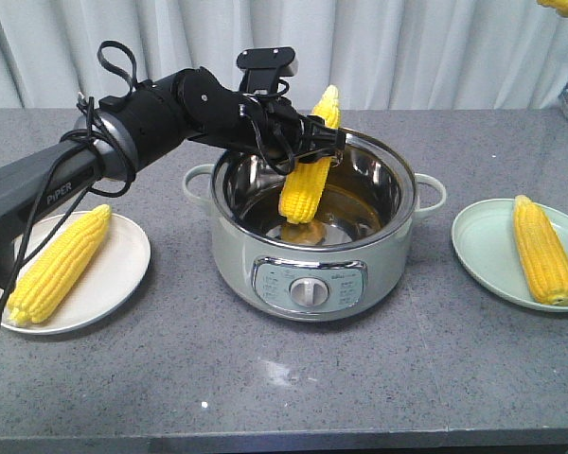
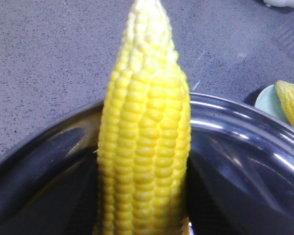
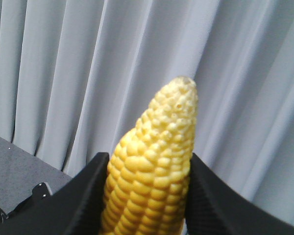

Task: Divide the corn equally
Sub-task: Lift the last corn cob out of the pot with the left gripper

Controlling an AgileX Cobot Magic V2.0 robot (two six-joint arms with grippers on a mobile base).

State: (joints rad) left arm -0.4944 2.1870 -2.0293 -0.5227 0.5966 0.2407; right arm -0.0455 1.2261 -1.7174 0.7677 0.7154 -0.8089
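First, cob one (image 1: pixel 57 265) lies on white plate (image 1: pixel 114 284) near bench (image 1: pixel 265 378) left edge. Centre: left tool (image 1: pixel 314 142) clenched round tilted cob two (image 1: pixel 306 189), lower end inside pot (image 1: pixel 237 265); yellow patch (image 1: pixel 303 234) beneath unclear. Right edge: cob three (image 1: pixel 543 250) on green plate (image 1: pixel 483 246). Right tool (image 3: pixel 147 169) grips cob four (image 3: pixel 161 127), base cropped.

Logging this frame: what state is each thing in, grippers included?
pot cob: tilted near upright, lower end inside the pot.
left gripper: shut on pot cob.
raised cob: held up before the curtain.
right gripper: shut on raised cob.
pot: open, no lid on.
white-plate cob: lying on the white plate.
green-plate cob: lying on the green plate.
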